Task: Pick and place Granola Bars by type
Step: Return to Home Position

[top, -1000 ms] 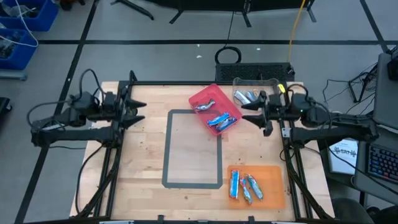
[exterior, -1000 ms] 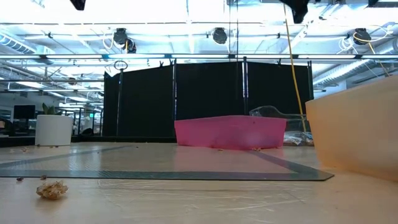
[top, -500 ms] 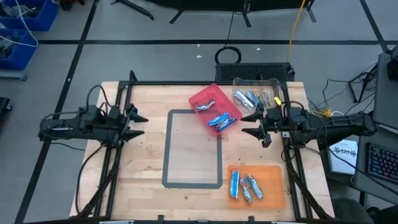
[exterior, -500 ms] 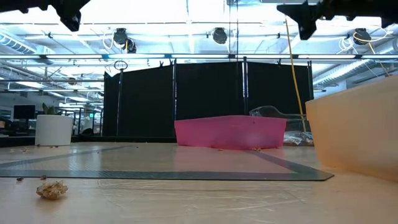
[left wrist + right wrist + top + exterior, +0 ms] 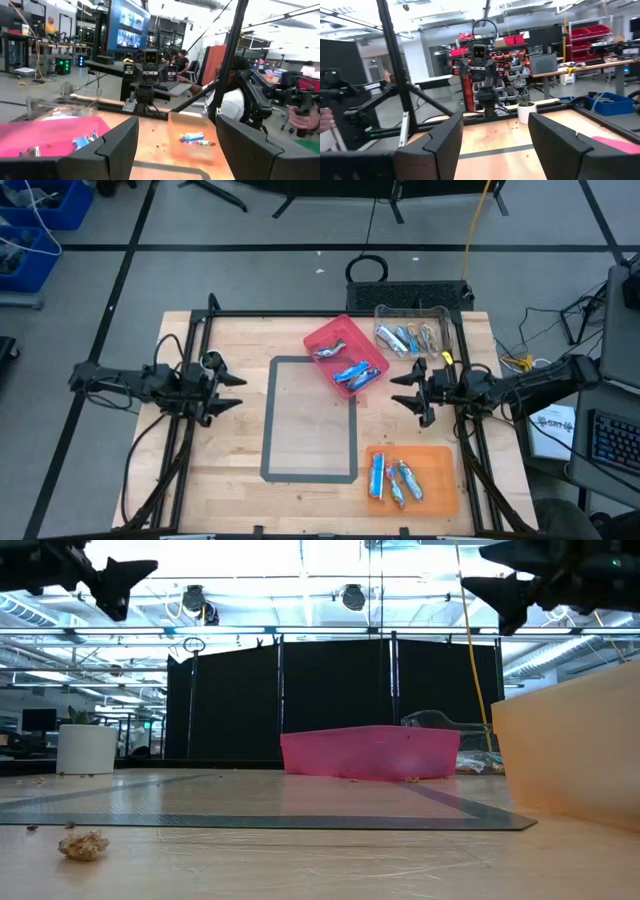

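Note:
The granola bars lie in three trays. Blue and silver ones (image 5: 350,370) are in the pink tray (image 5: 325,332). Several (image 5: 403,336) fill the clear tray (image 5: 383,312) at the far right. More (image 5: 395,480) rest in the orange tray (image 5: 445,470) near the near edge. My left gripper (image 5: 236,392) hovers open over the table's left side. My right gripper (image 5: 397,389) hovers open between the clear tray and the orange tray. Both are high in the low view, the left gripper (image 5: 135,573) and the right gripper (image 5: 485,590). The left wrist view shows the pink tray (image 5: 45,132) and orange tray (image 5: 175,130).
A grey taped rectangle (image 5: 310,420) marks the table's middle. A small white cup (image 5: 208,361) stands beside my left arm, also seen as a white pot (image 5: 526,111). A crumb (image 5: 83,845) lies near the near edge. A person (image 5: 230,102) sits beyond the table.
Both grippers have moved toward the table's near edge and come down, entering the low view from above. The left gripper has also shifted slightly toward the table's middle. The bars and trays have stayed put.

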